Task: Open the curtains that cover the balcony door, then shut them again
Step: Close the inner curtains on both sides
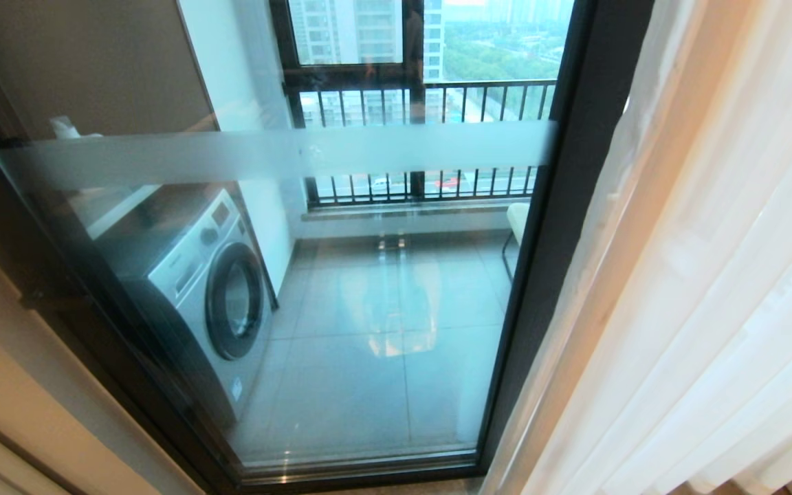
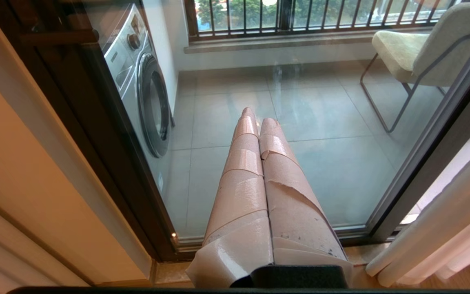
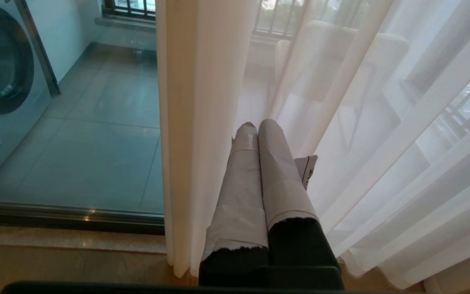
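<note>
Pincer [image 3: 255,124] on our right, closed and empty, nears the curtains [image 3: 202,102]; next we draw them across the balcony door [image 1: 368,275].

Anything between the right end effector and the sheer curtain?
Nothing visible. The right end effector, shut, points straight at the curtains, folds directly ahead and beside it. Contact cannot be told. Balcony door glass lies uncovered.

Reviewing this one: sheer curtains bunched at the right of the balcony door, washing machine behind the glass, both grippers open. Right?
Not quite: both grippers are shut. The wrist views show the left gripper and right gripper with fingers pressed together. The curtains, balcony door and washing machine are as stated.
</note>
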{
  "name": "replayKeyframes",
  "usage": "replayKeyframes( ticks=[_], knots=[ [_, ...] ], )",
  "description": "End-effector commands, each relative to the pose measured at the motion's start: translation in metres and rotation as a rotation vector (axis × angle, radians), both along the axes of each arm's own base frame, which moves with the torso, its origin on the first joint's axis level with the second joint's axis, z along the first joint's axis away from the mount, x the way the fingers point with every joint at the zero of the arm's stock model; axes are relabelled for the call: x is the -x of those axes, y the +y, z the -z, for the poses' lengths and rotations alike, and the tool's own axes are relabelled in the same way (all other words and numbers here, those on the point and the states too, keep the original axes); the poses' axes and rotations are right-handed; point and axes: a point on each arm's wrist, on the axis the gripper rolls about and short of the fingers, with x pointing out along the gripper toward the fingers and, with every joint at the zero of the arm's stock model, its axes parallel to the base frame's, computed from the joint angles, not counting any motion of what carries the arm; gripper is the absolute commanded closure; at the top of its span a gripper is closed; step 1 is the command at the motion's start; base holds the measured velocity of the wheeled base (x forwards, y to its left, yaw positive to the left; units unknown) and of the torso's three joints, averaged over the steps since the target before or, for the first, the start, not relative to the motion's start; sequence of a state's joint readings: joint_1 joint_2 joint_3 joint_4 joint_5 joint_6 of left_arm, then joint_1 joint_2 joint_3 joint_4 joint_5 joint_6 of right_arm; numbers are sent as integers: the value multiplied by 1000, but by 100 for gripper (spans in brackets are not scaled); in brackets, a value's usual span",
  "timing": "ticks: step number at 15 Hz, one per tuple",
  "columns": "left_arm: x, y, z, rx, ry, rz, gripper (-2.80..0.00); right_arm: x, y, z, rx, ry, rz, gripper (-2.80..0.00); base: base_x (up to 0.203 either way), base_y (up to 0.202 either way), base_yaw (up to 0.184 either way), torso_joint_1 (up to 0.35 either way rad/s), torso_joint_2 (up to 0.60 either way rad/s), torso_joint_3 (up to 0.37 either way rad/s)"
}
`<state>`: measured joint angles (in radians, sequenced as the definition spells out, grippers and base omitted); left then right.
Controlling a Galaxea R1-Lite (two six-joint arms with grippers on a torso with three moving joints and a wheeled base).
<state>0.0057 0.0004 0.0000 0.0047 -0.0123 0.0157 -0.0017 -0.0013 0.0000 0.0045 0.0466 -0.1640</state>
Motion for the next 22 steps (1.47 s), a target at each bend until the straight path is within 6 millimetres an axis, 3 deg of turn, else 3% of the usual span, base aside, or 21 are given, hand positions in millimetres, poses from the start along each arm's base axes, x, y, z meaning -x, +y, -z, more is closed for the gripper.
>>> replayKeyframes(
  ticks=[1,22],
  knots=[
    [0,0,0,-1,1,0,0,0,0,0,2,1,-1,0,0,0,0,0,0,0],
    [0,0,0,0,1,0,0,0,0,0,2,1,-1,0,0,0,0,0,0,0]
  ],
)
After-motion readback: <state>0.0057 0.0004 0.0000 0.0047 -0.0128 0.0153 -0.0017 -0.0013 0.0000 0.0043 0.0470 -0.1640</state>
